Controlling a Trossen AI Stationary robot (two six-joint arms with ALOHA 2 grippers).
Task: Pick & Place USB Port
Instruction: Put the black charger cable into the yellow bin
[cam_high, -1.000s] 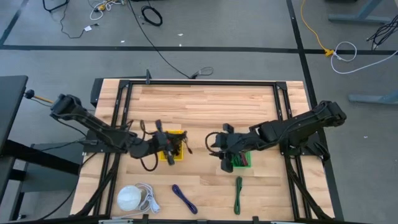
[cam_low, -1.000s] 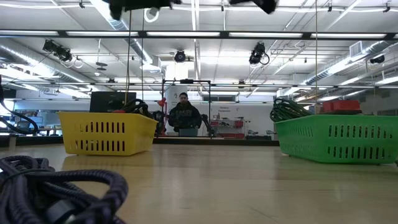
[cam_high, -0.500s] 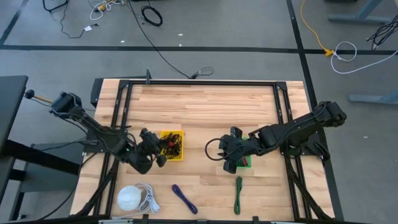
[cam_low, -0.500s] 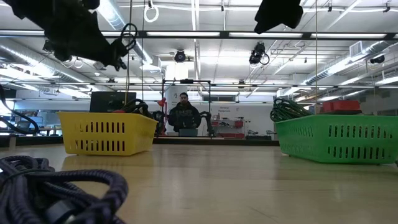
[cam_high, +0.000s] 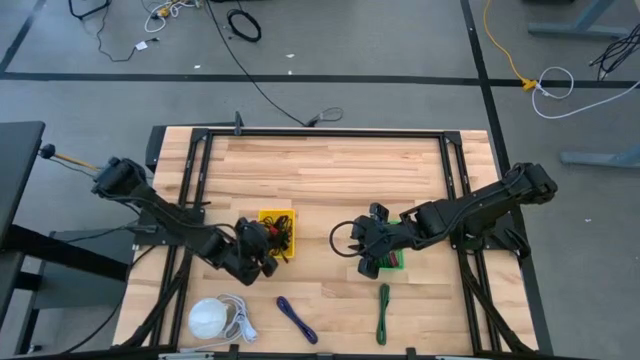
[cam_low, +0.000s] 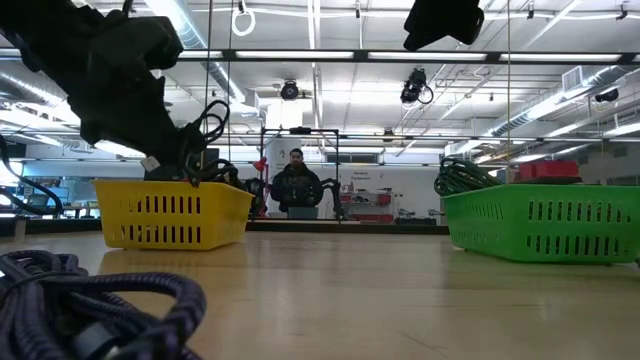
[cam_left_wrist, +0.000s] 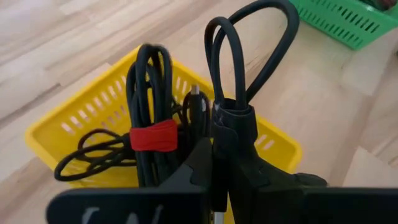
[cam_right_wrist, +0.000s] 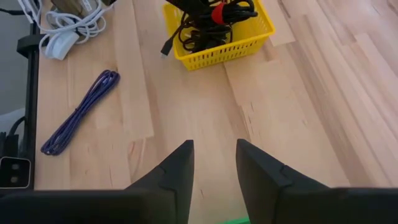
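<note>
My left gripper (cam_high: 262, 258) hangs over the rim of the yellow basket (cam_high: 277, 232), shut on a bundled black cable (cam_left_wrist: 233, 118). The low view shows the gripper (cam_low: 175, 160) and the cable's loops (cam_low: 205, 125) right over the basket's rim. More black cables, tied with a red strap (cam_left_wrist: 152, 135), lie in the basket. My right gripper (cam_high: 362, 247) is open and holds nothing. It floats above the table by the green basket (cam_high: 392, 260), and its wrist view (cam_right_wrist: 214, 155) shows bare wood between the fingers. My left gripper pinches the black cable bundle between its two fingers, just behind the bundle's black strap (cam_left_wrist: 233, 115). The looped end (cam_left_wrist: 249, 50) sticks out past the fingertips. The bundle is lowered to the basket's rim.
Near the table's front edge lie a purple cable (cam_high: 297, 320), a green cable (cam_high: 383, 312) and a white round charger with its white cord (cam_high: 212, 318). A dark cable (cam_low: 90, 300) fills the low view's foreground. A person (cam_low: 297, 185) stands far behind the table.
My left gripper has moved toward the table's near edge and come down, carrying the black cable bundle with it. My right gripper has shifted a little toward the near edge and then stayed still.
</note>
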